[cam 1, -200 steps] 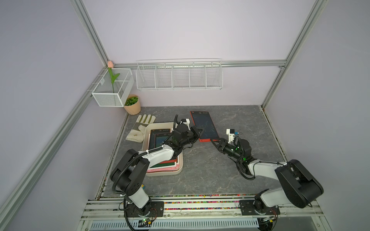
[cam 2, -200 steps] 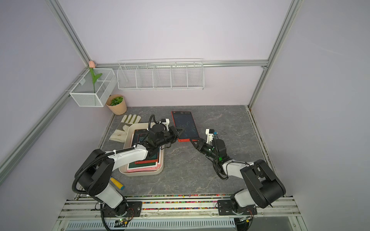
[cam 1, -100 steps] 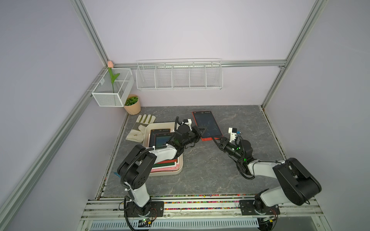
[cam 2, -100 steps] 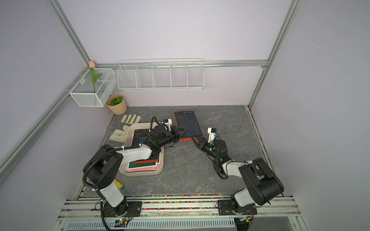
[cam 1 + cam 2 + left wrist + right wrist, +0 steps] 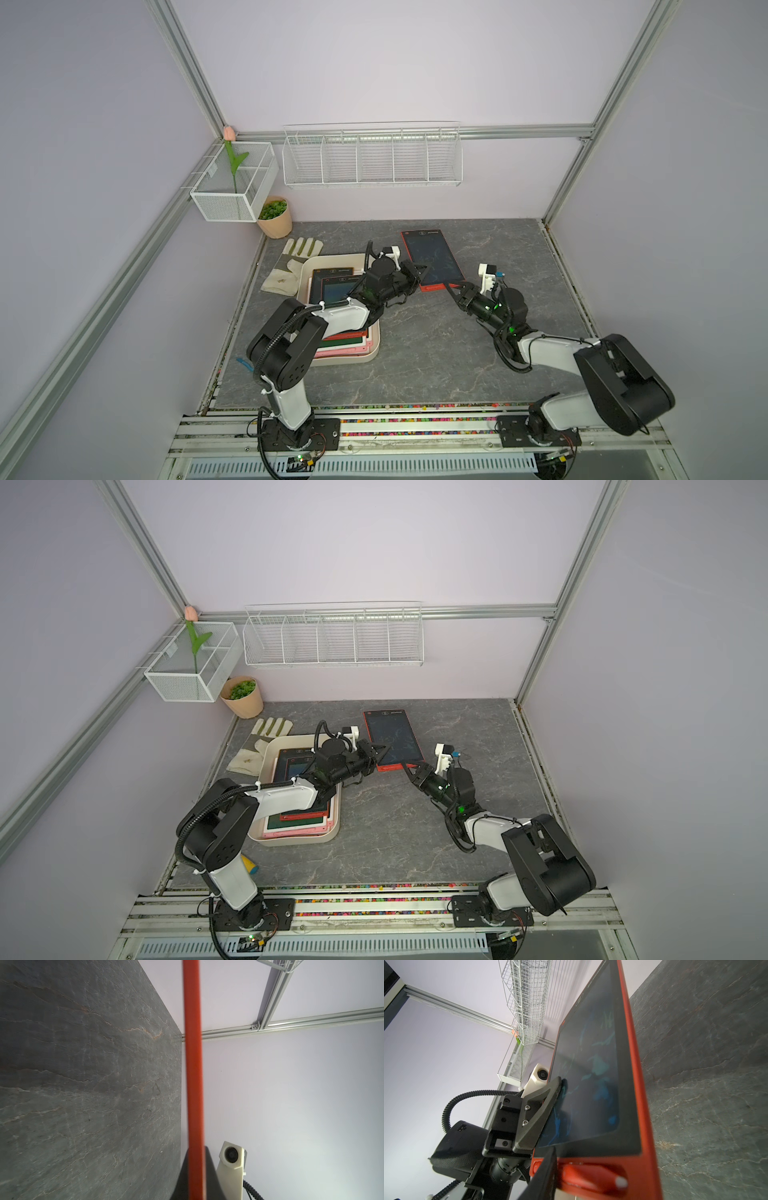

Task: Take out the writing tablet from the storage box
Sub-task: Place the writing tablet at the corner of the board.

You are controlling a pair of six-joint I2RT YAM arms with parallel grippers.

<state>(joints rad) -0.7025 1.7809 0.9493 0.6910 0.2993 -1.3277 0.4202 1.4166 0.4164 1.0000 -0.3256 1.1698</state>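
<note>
Writing tablet [image 5: 433,259] with the red frame sits at the centre of the frame in both top views. It is already clear of the storage box [image 5: 376,353], which lies left of centre on the table [image 5: 436,353] with several other tablets [image 5: 332,291] stacked inside.

Moving right from the box, we see the left gripper [image 5: 417,274] clamped on the tablet's left long edge. In the right wrist view one of its fingers [image 5: 542,1103] presses flat on the dark screen. Further right, the right gripper [image 5: 456,289] sits at the tablet's near short edge with its jaws looking partly parted. They have not yet taken hold.

We judge the slab light, thin and stiff. Its smooth frame could slip and its screen marks under pressure, so the red rim is the place to hold. The screen is black with faint blue-green scribbles, and a red stylus [image 5: 591,1176] is clipped along the short edge.
</note>
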